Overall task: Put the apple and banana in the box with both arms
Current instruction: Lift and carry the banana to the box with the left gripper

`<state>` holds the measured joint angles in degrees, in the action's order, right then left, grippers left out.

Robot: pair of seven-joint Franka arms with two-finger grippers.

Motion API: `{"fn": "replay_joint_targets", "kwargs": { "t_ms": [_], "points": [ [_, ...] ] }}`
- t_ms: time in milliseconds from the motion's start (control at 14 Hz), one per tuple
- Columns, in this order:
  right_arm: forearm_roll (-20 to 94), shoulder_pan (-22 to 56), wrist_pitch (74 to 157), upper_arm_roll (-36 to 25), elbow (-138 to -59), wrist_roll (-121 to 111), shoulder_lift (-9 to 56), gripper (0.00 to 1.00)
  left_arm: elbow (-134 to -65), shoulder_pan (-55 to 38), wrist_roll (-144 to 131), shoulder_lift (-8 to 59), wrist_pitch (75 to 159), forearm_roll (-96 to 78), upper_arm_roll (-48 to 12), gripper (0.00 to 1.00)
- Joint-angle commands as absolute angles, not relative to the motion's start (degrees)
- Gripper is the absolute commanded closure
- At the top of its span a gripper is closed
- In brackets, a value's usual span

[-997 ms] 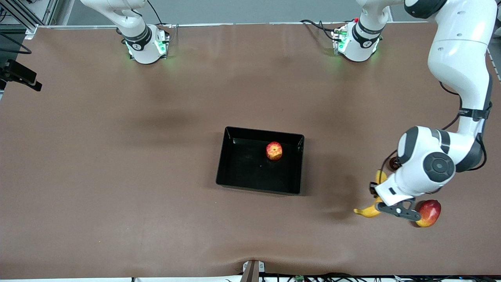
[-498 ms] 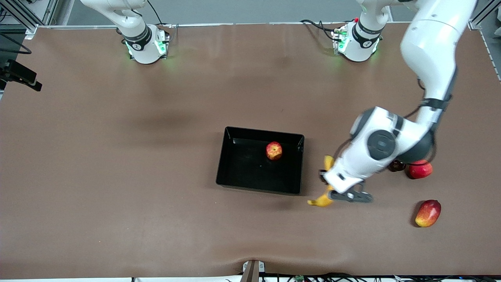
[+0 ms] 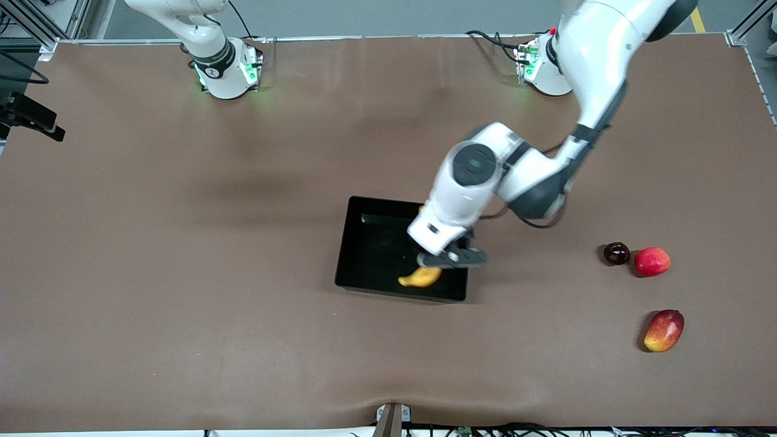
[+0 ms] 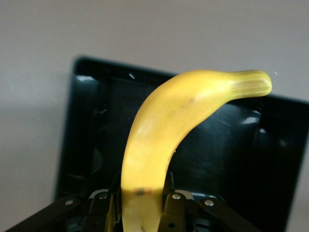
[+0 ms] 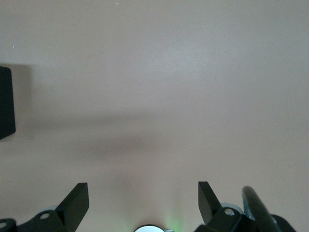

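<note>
My left gripper is shut on the curved yellow banana and holds it over the box, above the part nearest the front camera. In the left wrist view the banana juts out from between the left gripper's fingers, and the glossy black box lies beneath it. The left arm's wrist hides the apple. My right gripper is open over bare brown table with nothing between its fingers; the front camera also shows it, at its far left edge.
Toward the left arm's end of the table lie a dark round fruit and a smooth pinkish-red fruit side by side. A red-yellow mango lies nearer the front camera than they do.
The left arm has carried the banana from beside the mango across the table to over the box. Its wrist now covers the apple that showed in the box. The right arm has not moved.
</note>
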<state>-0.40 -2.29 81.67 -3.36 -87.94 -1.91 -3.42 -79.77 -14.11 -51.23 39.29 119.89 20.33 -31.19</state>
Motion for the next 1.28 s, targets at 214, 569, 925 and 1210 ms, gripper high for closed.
{"fn": "replay_joint_targets", "kwargs": {
  "t_ms": [214, 569, 925, 1210],
  "points": [
    [0.79, -3.60, 81.65, -2.72, -88.24, -1.41, -4.04, 0.00, -78.05, -17.48, -56.34, 42.71, 119.88, 21.18, -30.67, 1.00],
    [0.88, -4.65, 81.47, -2.72, -88.33, -1.41, -4.04, 0.00, -78.05, -19.07, -57.03, 46.75, 126.81, 21.36, -30.67, 1.00],
    [0.79, -4.57, 81.39, -2.72, -88.33, -1.58, -4.04, 0.00, -77.96, -27.67, -58.80, 48.95, 133.14, 21.01, -20.23, 1.00],
    [0.79, -4.57, 81.21, -2.64, -88.33, -1.93, -4.04, 0.00, -77.96, -28.30, -58.89, 51.15, 136.58, 21.01, -19.95, 1.00]
  ]
}}
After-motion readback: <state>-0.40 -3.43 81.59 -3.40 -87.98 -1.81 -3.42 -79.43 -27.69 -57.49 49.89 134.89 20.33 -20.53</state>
